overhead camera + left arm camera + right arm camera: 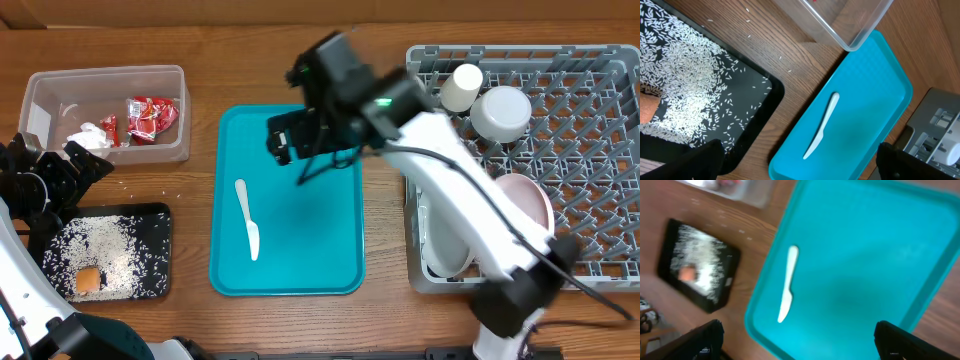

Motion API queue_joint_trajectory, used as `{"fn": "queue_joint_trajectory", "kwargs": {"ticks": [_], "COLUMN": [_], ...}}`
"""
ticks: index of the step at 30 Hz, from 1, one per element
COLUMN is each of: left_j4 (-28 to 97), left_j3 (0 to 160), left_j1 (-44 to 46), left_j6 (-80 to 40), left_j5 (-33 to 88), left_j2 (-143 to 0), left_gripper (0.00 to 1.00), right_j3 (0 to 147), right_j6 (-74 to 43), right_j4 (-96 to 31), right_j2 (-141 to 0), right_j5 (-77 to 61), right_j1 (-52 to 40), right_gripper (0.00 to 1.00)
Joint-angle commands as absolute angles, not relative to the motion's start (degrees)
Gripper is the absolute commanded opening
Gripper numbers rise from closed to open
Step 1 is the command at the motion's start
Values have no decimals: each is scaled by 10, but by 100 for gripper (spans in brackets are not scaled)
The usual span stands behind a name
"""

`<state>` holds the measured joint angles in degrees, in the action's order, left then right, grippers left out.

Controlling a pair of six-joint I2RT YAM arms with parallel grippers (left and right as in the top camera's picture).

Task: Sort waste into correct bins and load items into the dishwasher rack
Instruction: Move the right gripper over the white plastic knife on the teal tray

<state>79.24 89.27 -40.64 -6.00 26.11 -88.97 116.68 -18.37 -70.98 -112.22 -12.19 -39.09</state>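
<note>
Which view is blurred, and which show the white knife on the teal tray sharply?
Right wrist view: blurred, the white plastic knife soft-edged, the white rice grains on the shallow black rectangular tray smeared. Left wrist view: sharp, single grains distinct. Overhead view: sharp, the knife crisp on the teal serving tray.

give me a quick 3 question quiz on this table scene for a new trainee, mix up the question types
1. True or false: the right gripper hangs open above the teal tray.
2. Pick one. The orange cube lies: A on the teal tray, B on the black tray, C in the right gripper.
3. Fill the gap: the red wrappers lie in the ___.

Key: 1 true. 2 B. 3 clear tub.
</note>
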Motion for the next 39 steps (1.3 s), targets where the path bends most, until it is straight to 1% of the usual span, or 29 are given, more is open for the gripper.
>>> {"fn": "queue_joint_trajectory", "kwargs": {"ticks": [1, 5, 14, 16, 19, 21, 23, 26, 33, 39], "left_j4": [792, 792, 792, 792, 792, 792, 792, 792, 792, 792], "left_j3": [894, 894, 894, 894, 894, 894, 894, 894, 894, 894], "left_j1": [-408, -408, -408, -408, -408, -408, -408, -408, -408, -408], "left_j6": [-64, -64, -64, -64, -64, -64, -64, -64, -64, -64], "left_j5": [261, 261, 261, 261, 261, 261, 262, 261, 261, 261], "left_j2": [-889, -889, -889, -889, -889, -889, -889, -889, -889, -889], "left_gripper": [100, 100, 100, 100, 100, 100, 100, 100, 100, 100], "right_j3": [1173, 1173, 1173, 1173, 1173, 1173, 1171, 1160, 1131, 1107], "right_j6": [-228, -230, -302, -313, -333, -333, -340, -348, -348, -374], "right_j4": [-705, -694, -660, -653, -650, -649, -649, -640, -602, -577], "right_j2": [-1162, -1212, -1291, -1306, -1325, -1332, -1336, -1336, -1337, -1338], "right_j5": [-92, -92, -47, -46, -42, -34, -17, 5, 6, 15], "right_j1": [-404, -433, -507, -518, -526, -530, -533, -538, -566, -589], "right_gripper": [100, 100, 100, 98, 94, 91, 90, 89, 89, 89]}}
